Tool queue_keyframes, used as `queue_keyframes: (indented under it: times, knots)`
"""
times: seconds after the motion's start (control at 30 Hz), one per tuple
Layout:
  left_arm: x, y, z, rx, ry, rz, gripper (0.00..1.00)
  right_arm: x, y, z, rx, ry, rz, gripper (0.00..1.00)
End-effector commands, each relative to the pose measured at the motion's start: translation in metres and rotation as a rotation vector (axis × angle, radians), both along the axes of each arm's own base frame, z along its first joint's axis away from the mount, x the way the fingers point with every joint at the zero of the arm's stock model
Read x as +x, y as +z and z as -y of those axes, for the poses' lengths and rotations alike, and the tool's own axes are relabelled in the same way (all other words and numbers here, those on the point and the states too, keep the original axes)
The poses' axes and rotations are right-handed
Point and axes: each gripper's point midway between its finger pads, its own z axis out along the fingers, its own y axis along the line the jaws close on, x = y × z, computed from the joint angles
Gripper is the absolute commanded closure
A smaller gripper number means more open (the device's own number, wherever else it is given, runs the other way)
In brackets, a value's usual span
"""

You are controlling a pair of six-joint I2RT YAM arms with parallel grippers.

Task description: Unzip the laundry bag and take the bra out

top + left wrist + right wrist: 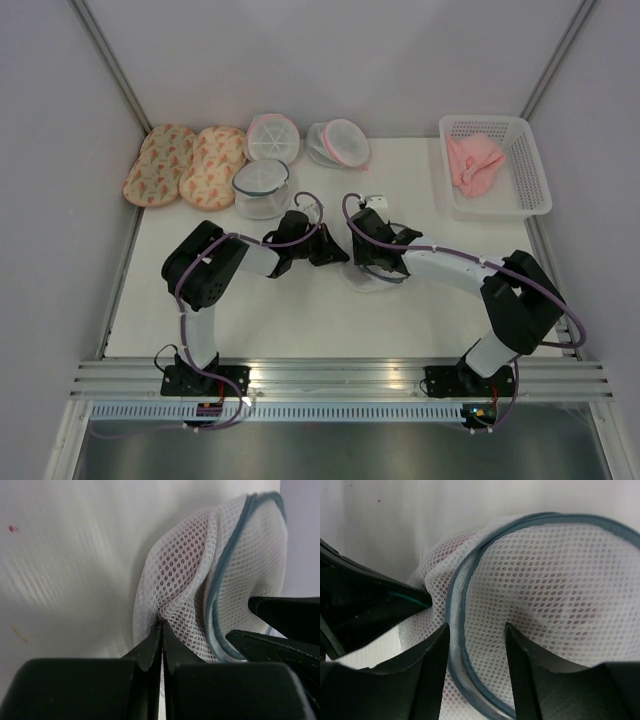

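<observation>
**Status.** No opening shows along the rim of the laundry bag (560, 580), and no zip pull can be found in either wrist view. The unzipping is therefore judged not done, or barely begun. Removal of the bra is not yet done. Both steps remain.

**Items, left to right**

1. Two peach patterned oval pads (185, 165), lying side by side at the far left of the table (300, 310).
2. Second grey-rimmed mesh bag (262, 186), just beside the pads. Its contents cannot be made out.
3. Two pink-rimmed round mesh bags (272, 136), at the far edge. Their contents are too small to tell.
4. Left gripper (161, 625): fingers pressed together, pinching a fold of the white mesh at the bag's side.
5. Laundry bag, at mid-table between the two grippers and largely hidden under them from above. It is tipped on edge, with its blue-grey rim facing the right wrist camera.
   - Contents: the bra is not seen outright. A dull reddish tint behind the mesh suggests it is inside.
6. Right gripper (476, 627): fingers partly apart, straddling the blue-grey rim with one finger on each side. No firm hold shows.
7. White slatted basket (530, 175), at the far right, holding a crumpled pale pink cloth (474, 163).
</observation>
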Motion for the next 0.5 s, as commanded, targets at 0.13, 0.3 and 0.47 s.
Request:
queue_keyframes:
  times: [0.13,0.3,0.47]
  knots:
    - [-0.031,0.011,0.013,-0.06,-0.027,-0.002,0.98,0.006,-0.011,-0.012,0.0,0.022,-0.031,0.45]
    - [-0.046,-0.005,0.012,-0.057,-0.027,-0.048,0.98,0.002,-0.033,0.025,-0.187,-0.075,-0.062,0.48]
    - [-0.056,-0.015,0.011,-0.06,-0.027,-0.077,0.98,-0.005,-0.05,0.043,-0.274,-0.107,-0.082,0.55]
